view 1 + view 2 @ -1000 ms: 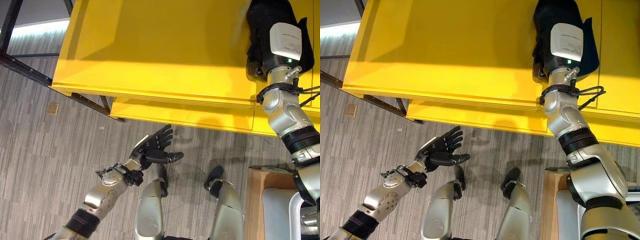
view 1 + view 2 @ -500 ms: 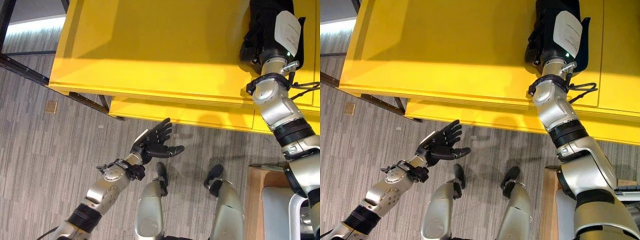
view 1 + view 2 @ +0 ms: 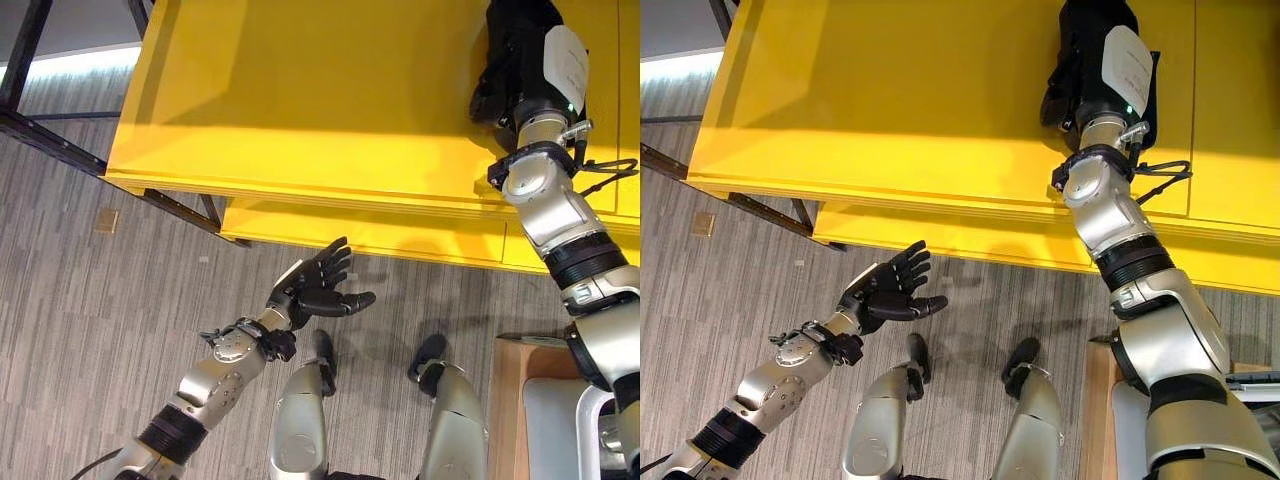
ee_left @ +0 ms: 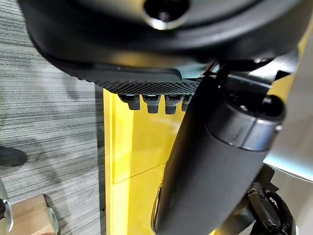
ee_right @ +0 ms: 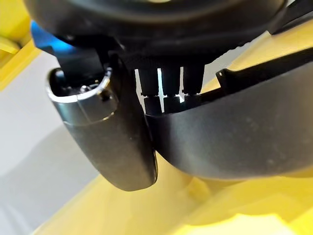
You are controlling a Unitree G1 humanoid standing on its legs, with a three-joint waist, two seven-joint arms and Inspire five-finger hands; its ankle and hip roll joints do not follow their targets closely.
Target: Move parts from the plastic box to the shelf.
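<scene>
- We are holding a dark curved part (image 5: 230,142) in our right hand (image 3: 1090,60), which is reaching over the yellow shelf (image 3: 300,90) toward its far right area. In the right wrist view the part is lying directly against the thumb (image 5: 112,142) and under the row of fingers, so we are judging the hand clamped on it.
- In the head views the part is not separable from the dark hand; we are placing it within the hand, above the upper shelf surface, well in from the shelf's near edge.
- The part's long axis is appearing, in the right wrist view, to run across the hand. Whether it is touching the shelf surface we cannot tell.
- The right hand is the one on the part; the deciding relation is part above shelf, so we are judging the next move to be a lowering and release onto that surface.
- Our left hand (image 3: 318,290) is hovering low over the grey floor (image 3: 90,300), just in front of the shelf's near edge, palm turned inward, fingers spread and holding nothing. It is well apart from the part.
- A brown box corner (image 3: 515,400) with a pale container (image 3: 555,430) inside is sitting at our lower right, beside the right arm; we are judging it to be the plastic box source.
</scene>
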